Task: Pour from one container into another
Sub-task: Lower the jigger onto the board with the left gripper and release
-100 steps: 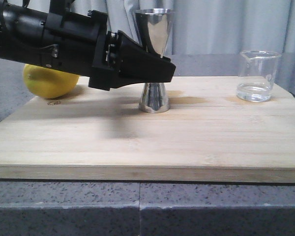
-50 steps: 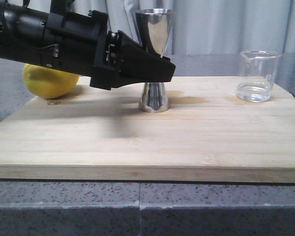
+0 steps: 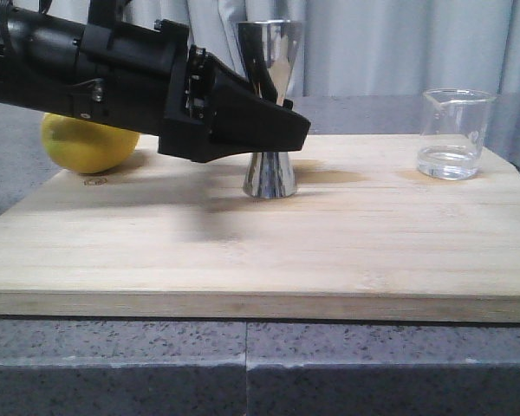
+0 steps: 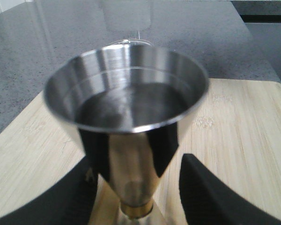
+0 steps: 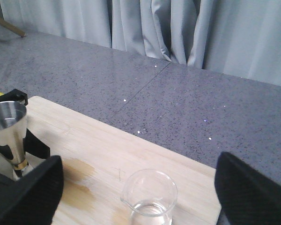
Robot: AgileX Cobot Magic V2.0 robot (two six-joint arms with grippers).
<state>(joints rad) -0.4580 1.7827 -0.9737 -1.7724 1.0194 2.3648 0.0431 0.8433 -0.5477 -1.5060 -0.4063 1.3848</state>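
1. Since a second ago, your left pincer (image 3: 282,130) has opened wider around the steel cup (image 3: 270,104), and the cup now leans slightly instead of standing straight; its base looks tipped on the wooden board (image 3: 260,251).
2. Nearest you in the front view is the grey speckled bench (image 3: 243,368), with the board lying on top of it.
3. At mid-board, the left pincer's fingers (image 4: 210,197) sit apart on either side of the cup's narrow waist. The left wrist view shows both fingers close to the metal, but you cannot tell whether they press on it.
4. That view looks down into the cup's upper bowl, which is dim inside; whether it holds liquid is unclear.
5. A wet stain (image 3: 329,176) marks the board just beside the cup's foot.
6. Further right, near the board's far edge, the glass beaker (image 3: 453,133) stands upright, well apart from the cup, with a shallow layer of clear liquid at the bottom.
7. Your right pincer (image 5: 140,197) hangs above the beaker, wide apart and holding nothing.
8. At the far left, a yellow lemon (image 3: 85,143) rests behind the left arm.
9. Pale curtains (image 3: 390,43) close off the back.
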